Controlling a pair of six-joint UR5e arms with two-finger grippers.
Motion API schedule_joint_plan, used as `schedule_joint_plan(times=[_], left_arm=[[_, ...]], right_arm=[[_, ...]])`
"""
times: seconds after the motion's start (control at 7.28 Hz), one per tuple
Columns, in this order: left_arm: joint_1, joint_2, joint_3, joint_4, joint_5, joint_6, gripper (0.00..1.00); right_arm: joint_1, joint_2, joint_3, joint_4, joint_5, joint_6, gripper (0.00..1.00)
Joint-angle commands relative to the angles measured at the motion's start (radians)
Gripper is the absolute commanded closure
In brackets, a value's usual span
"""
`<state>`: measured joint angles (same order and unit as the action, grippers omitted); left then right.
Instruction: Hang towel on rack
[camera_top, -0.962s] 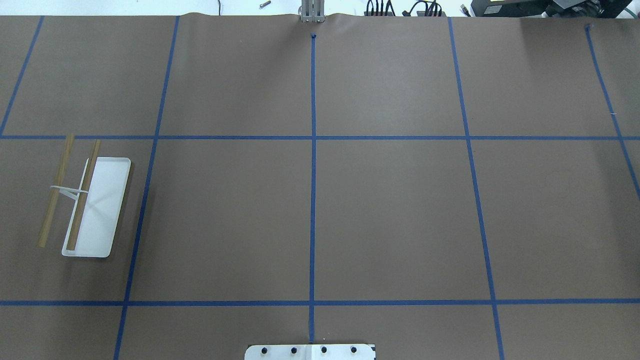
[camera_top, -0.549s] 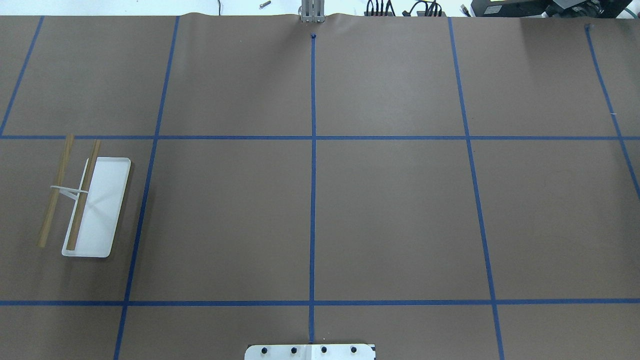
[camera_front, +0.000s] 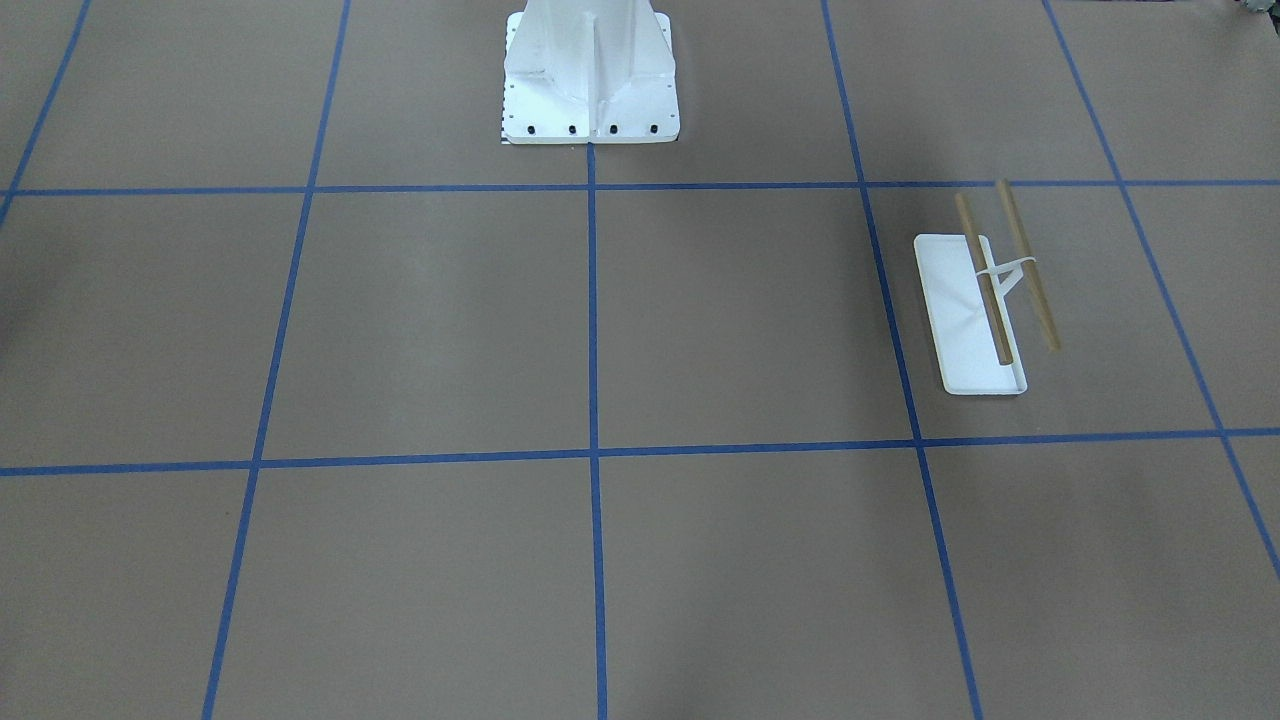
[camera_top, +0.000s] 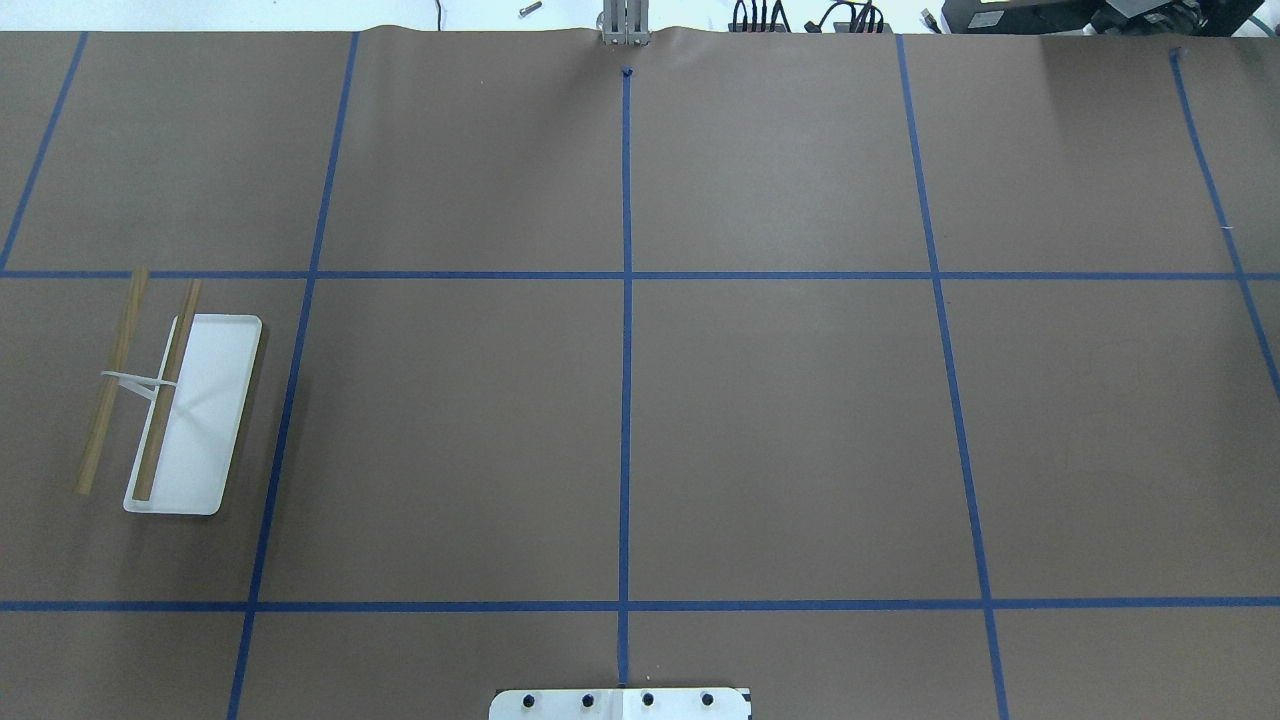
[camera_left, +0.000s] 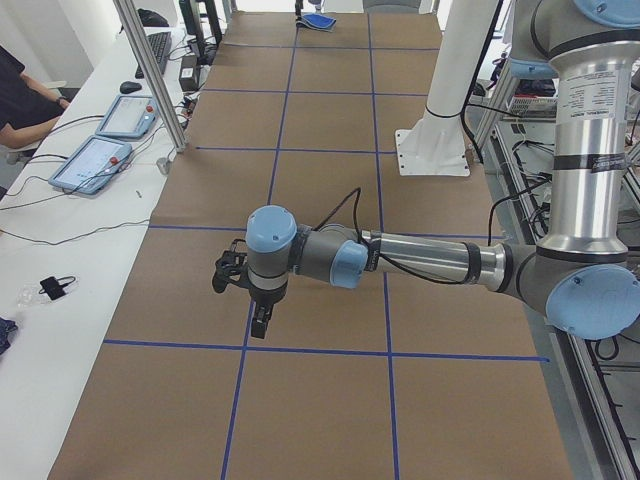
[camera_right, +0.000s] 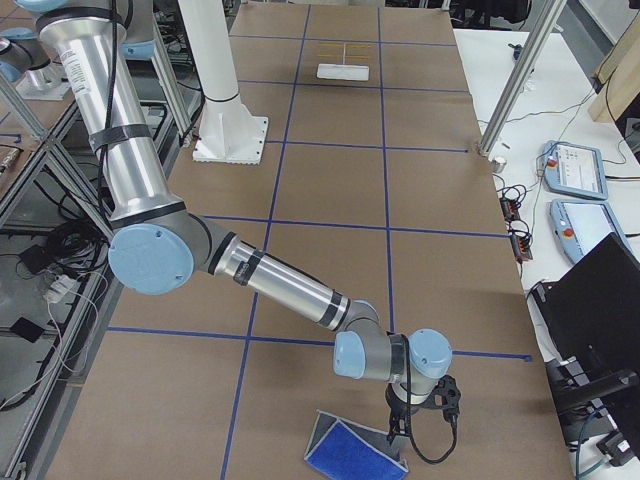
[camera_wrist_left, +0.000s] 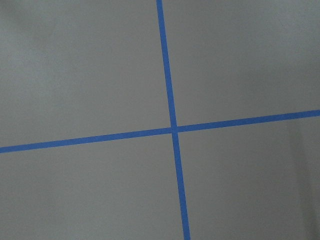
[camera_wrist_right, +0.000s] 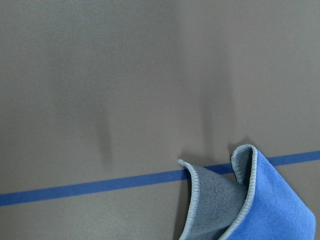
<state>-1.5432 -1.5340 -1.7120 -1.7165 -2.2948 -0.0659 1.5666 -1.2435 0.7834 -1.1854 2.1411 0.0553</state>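
Observation:
The rack (camera_top: 175, 400) stands at the table's left end, white tray base with two bare wooden rods; it also shows in the front-facing view (camera_front: 985, 300) and far off in the right view (camera_right: 343, 60). The blue towel (camera_right: 350, 450) lies at the table's right end, one corner raised and showing its grey underside (camera_wrist_right: 215, 200). My right gripper (camera_right: 395, 430) hangs right at that raised corner; it is open. My left gripper (camera_left: 258, 325) points down over bare table; it is open. Neither wrist view shows fingers.
The large white bolted pedestal (camera_front: 590, 70) stands at the robot's side of the table, mid-length. Blue tape lines (camera_top: 625, 400) grid the brown table cover. Metal posts (camera_right: 515, 75) and control pendants (camera_right: 570, 165) stand on the operators' side, with a seated person (camera_left: 25, 95).

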Motion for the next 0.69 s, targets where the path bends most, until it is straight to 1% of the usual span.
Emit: schedule_joint_plan(times=[0.0,0.14,0.27,0.55], left_arm=[[0.0,-0.014,0.003,0.002,0.002,0.0,0.02],[0.0,-0.015,0.0,0.002,0.002,-0.002,0.02],[0.0,-0.015,-0.001,0.002,0.0,-0.002,0.02],[0.0,-0.029,0.003,0.003,0.002,-0.002,0.02]], right_arm=[[-0.013,0.03,-0.082,0.056,-0.042,0.005,0.0],[-0.026,0.06,-0.164,0.125,-0.073,0.014,0.0],[-0.036,0.07,-0.2,0.148,-0.076,0.012,0.0],[-0.049,0.067,-0.202,0.148,-0.076,0.014,0.0]])
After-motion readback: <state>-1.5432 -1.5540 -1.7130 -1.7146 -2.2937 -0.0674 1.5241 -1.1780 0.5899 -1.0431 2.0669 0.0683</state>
